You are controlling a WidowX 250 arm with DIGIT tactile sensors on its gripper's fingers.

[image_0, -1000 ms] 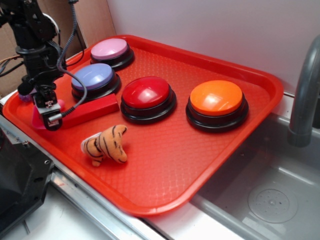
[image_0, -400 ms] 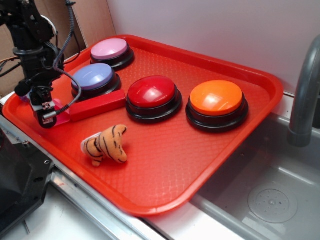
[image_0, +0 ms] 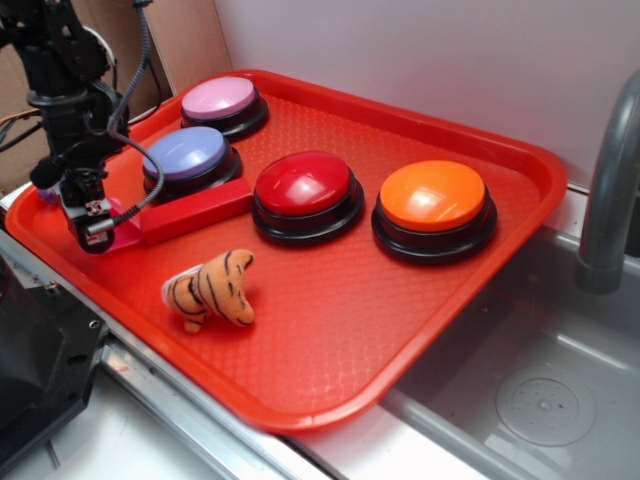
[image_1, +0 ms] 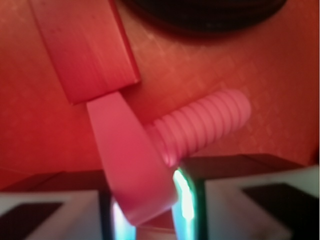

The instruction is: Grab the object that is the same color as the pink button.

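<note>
The pink toy bolt [image_1: 130, 165] lies on the red tray, its flat head between my fingertips and its threaded stub pointing up-right. In the exterior view only a bit of the bolt [image_0: 122, 212] shows beside my gripper [image_0: 93, 236] at the tray's left edge. My gripper [image_1: 145, 220] appears shut on the bolt's head, both fingers against it. The pale pink button [image_0: 218, 98] stands at the tray's far left corner, well apart from the gripper.
A red rectangular block [image_0: 195, 210] lies just right of the bolt, but up-left of it in the wrist view [image_1: 82, 45]. Lavender-blue [image_0: 185, 152], red [image_0: 303, 185] and orange [image_0: 432, 195] buttons and a toy tiger [image_0: 210, 290] sit on the tray [image_0: 540, 160]. A sink [image_0: 540, 400] and faucet [image_0: 610, 180] are right.
My gripper has stayed in place. The red block has moved right and now lies beside the lavender-blue button. Little differs over the last half second.
</note>
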